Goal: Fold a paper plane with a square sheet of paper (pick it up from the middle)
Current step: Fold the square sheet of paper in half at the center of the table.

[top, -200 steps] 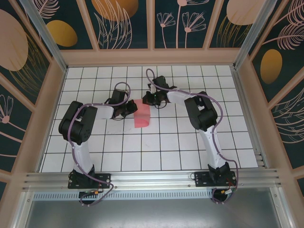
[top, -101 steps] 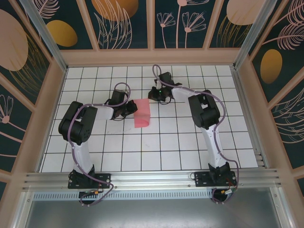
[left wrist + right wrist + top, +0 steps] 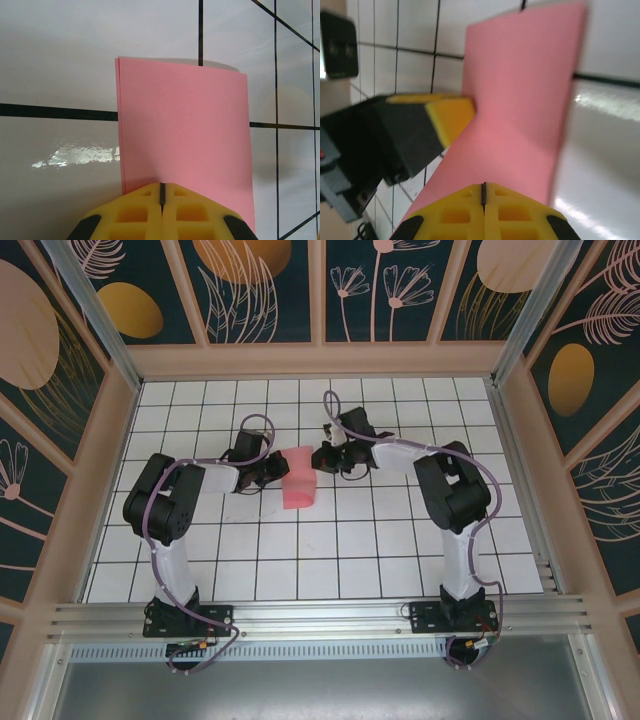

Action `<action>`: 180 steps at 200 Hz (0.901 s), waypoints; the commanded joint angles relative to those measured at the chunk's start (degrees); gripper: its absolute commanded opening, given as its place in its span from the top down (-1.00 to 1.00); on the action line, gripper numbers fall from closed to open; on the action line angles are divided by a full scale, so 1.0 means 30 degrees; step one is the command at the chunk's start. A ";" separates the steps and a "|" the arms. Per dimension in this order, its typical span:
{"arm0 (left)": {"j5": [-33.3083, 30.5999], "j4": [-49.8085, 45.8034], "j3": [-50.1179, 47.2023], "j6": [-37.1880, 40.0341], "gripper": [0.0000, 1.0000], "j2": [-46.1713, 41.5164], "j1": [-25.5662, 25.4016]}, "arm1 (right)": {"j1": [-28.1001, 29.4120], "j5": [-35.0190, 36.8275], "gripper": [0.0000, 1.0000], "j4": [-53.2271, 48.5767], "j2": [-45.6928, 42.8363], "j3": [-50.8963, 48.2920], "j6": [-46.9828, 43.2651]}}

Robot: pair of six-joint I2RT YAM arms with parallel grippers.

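The square sheet of paper (image 3: 300, 480) is pink and lies folded in half as a tall rectangle on the white grid table (image 3: 340, 540). Its two layers show along the left edge in the left wrist view (image 3: 185, 130). My left gripper (image 3: 282, 472) is shut, its yellow fingertips (image 3: 150, 200) resting over the paper's left side. My right gripper (image 3: 318, 458) is shut too, its tip over the paper's upper right edge (image 3: 520, 100). The left gripper's yellow finger (image 3: 452, 117) shows across the paper from it. The paper plane is not yet made.
Wooden-framed patterned walls (image 3: 320, 358) close in the table at the back and sides. An aluminium rail (image 3: 320, 618) runs along the near edge by the arm bases. White grid tiles lie in front of the paper.
The right arm swung back and to the right, then came towards the near side to the paper's upper right edge. The left arm and the paper have stayed still.
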 commanded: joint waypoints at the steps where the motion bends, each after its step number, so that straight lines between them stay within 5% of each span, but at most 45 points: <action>1: -0.2167 -0.4461 -0.1491 0.0080 0.95 0.1767 0.0019 | 0.0448 -0.0802 1.00 0.0742 0.0137 -0.0454 0.0389; 180: -0.2520 -0.3898 -0.2044 -0.0272 0.96 0.1971 0.0013 | 0.0966 -0.0537 1.00 0.0222 -0.0237 -0.3954 -0.1207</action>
